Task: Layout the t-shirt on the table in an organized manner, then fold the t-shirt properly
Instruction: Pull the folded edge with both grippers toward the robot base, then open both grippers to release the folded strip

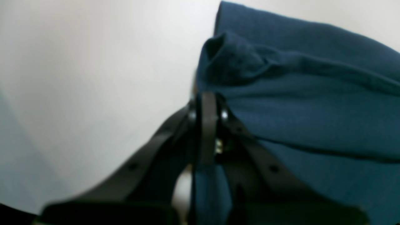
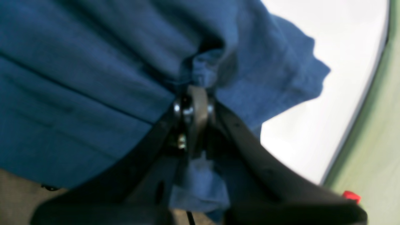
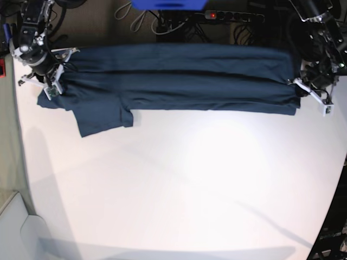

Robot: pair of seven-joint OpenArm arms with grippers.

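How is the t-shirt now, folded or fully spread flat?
Folded lengthwise: the t-shirt forms a long narrow band across the table, creased along it, with one sleeve sticking out toward the front.

The white tabletop [image 3: 179, 184] is smooth and matte, with a curved edge showing at the lower left and right of the base view. The only thing lying on it is the dark navy t-shirt [image 3: 179, 81], stretched in a long band across the far side, from one end to the other. One short sleeve [image 3: 100, 115] lies flat on the white surface, jutting toward the near side at the left of the base view. Soft shadows fall on the bare part.
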